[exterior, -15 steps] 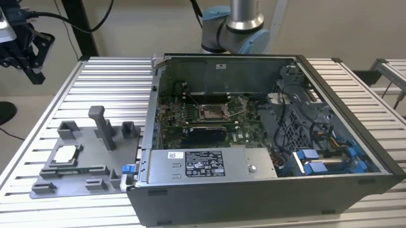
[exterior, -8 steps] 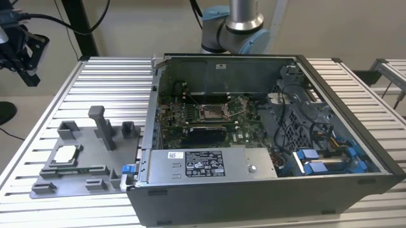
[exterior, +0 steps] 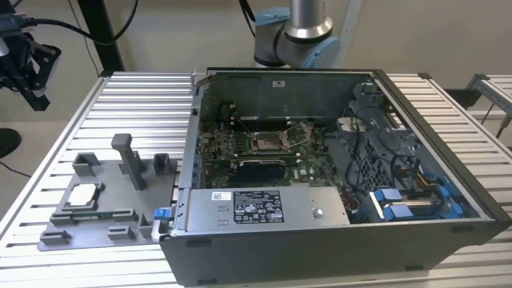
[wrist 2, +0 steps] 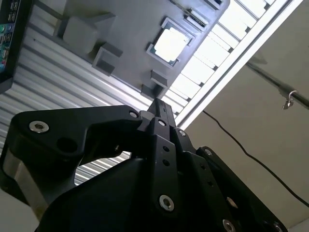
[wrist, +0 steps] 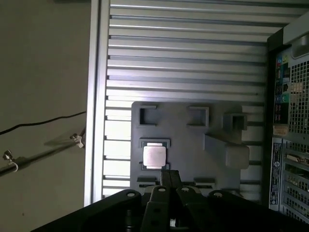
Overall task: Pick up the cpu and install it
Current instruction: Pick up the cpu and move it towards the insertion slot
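Black and close to both wrist cameras, your end effector (wrist: 169,178) (wrist 2: 158,107) hangs over the grey tray (wrist: 193,140) (wrist 2: 130,24). It is closed. It points down towards the tray and stays apart from it.

Your cpu (wrist: 154,155) (wrist 2: 170,44) is not in its grip. It lies flat, pale metal top up, in a framed square recess of the tray. In the first wrist view the end effector's tip sits just beside that recess.

In the exterior view the cpu (exterior: 83,195) rests on the tray's (exterior: 108,174) side towards the exterior view's left, well apart from the case (exterior: 320,246). A tall grey post (exterior: 124,156) stands upright on the tray between the cpu and the case.

Both tray and case sit on the slatted bench (exterior: 120,108) (wrist: 183,48), the tray just beside the case's wall. The case is open on top. You can see the green motherboard (exterior: 232,144) inside, with its metal-framed socket (exterior: 268,141) near the middle. A power supply (exterior: 264,207) lies along the near wall.

Your arm (exterior: 298,30) rises behind the case. A thin cable (wrist: 43,121) runs across the floor beyond the bench edge.
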Controlling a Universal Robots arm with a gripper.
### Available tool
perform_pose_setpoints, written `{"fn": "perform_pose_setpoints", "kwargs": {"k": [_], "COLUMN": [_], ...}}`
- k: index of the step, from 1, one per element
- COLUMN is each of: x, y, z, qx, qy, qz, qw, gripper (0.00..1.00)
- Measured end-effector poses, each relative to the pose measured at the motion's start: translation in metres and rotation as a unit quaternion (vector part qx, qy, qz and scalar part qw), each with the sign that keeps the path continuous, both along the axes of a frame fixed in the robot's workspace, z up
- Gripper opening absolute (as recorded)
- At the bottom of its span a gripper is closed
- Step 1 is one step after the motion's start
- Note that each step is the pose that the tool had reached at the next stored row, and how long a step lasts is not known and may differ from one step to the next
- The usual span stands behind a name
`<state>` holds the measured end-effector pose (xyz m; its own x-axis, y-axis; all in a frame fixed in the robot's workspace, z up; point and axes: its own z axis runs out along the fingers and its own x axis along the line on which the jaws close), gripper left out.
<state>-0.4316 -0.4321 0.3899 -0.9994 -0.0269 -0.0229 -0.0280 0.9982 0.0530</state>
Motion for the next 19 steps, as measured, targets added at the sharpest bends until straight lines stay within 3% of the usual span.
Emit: {"fn": "perform_pose_setpoints", "kwargs": {"k": [10,11,19], "x": [0.0000,0.0000,0.0000], "y": [-0.0001,-0.0001,-0.0002], "z": [0.0000,0.0000,0.0000], "qx": [0.0000,0.0000,0.0000], "qy": [0.0000,0.0000,0.0000], "qz": [0.000,0.000,0.000], "qw": [1.00000,1.00000,1.00000], "gripper": [0.00,1.00,1.00]}}
